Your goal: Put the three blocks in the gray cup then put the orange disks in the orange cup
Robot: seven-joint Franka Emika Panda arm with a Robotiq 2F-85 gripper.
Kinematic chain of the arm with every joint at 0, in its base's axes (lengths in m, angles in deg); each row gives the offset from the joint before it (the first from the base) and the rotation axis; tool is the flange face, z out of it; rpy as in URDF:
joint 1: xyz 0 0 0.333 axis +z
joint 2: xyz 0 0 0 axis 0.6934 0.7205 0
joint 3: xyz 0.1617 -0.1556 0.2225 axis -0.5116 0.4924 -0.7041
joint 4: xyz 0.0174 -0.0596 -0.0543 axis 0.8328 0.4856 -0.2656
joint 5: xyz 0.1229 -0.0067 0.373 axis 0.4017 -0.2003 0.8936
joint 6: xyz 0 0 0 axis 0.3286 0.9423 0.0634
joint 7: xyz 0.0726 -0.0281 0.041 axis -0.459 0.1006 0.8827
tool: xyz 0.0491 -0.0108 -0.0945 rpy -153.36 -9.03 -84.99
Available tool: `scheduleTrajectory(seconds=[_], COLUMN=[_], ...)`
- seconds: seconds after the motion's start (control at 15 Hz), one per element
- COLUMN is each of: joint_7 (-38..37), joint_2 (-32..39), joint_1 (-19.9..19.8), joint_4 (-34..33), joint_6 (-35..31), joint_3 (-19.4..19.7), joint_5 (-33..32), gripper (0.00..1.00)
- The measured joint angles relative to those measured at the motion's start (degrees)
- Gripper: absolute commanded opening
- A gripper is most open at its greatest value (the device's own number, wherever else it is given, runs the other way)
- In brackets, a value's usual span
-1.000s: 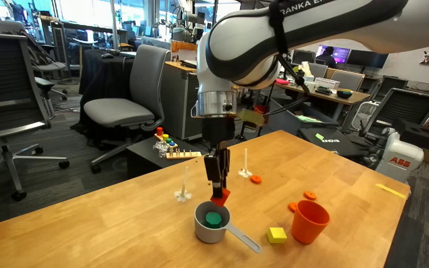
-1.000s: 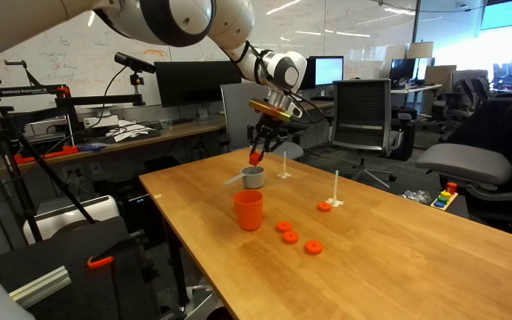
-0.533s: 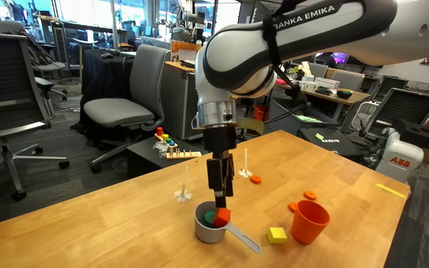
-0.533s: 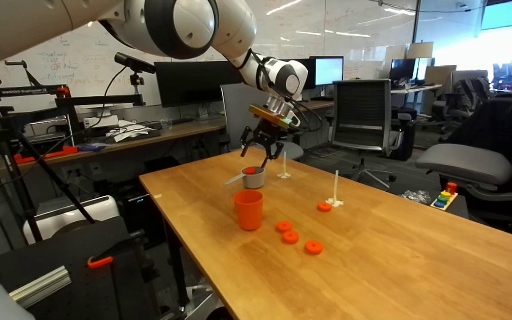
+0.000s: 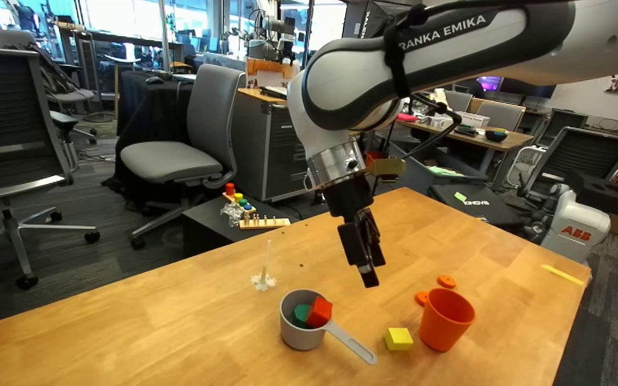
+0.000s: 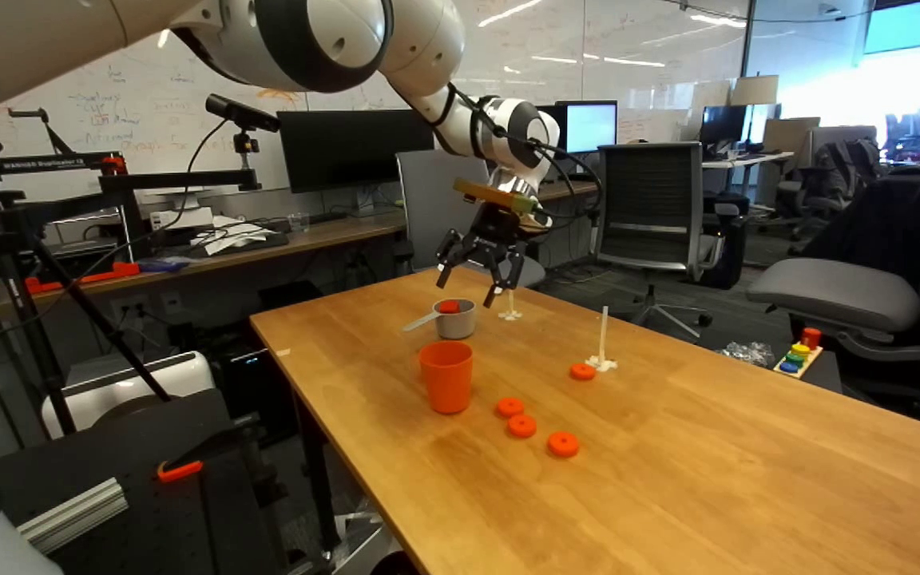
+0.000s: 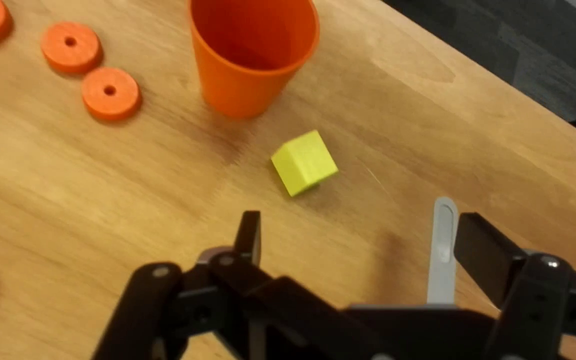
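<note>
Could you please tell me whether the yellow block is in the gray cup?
No, the yellow block lies on the wooden table.

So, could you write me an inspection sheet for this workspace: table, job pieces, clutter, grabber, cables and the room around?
Surface: wooden table with small dark spots and a yellow strip near one edge.
Job's things: red block and green block in the gray cup; yellow block on the table near the upright orange cup; four orange disks flat on the table.
Clutter: two pale sticks standing upright, white patches at their bases.
Gripper: open above the table, holding nothing.
Cables: dark, looping beside the arm.
Surroundings: office chairs, desks, screens, another robot marked ABB.
</note>
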Motion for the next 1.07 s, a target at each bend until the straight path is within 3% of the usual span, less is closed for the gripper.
scheduleTrajectory(seconds=[0.47, 1.07], joint_7=[-1.5, -1.5], joint_2=[0.4, 1.7], joint_1=[2.5, 6.4], joint_4=[4.4, 12.5], joint_6=[3.2, -5.0], joint_3=[3.0, 3.0], joint_5=[-9.2, -13.3], gripper=[1.00, 1.00])
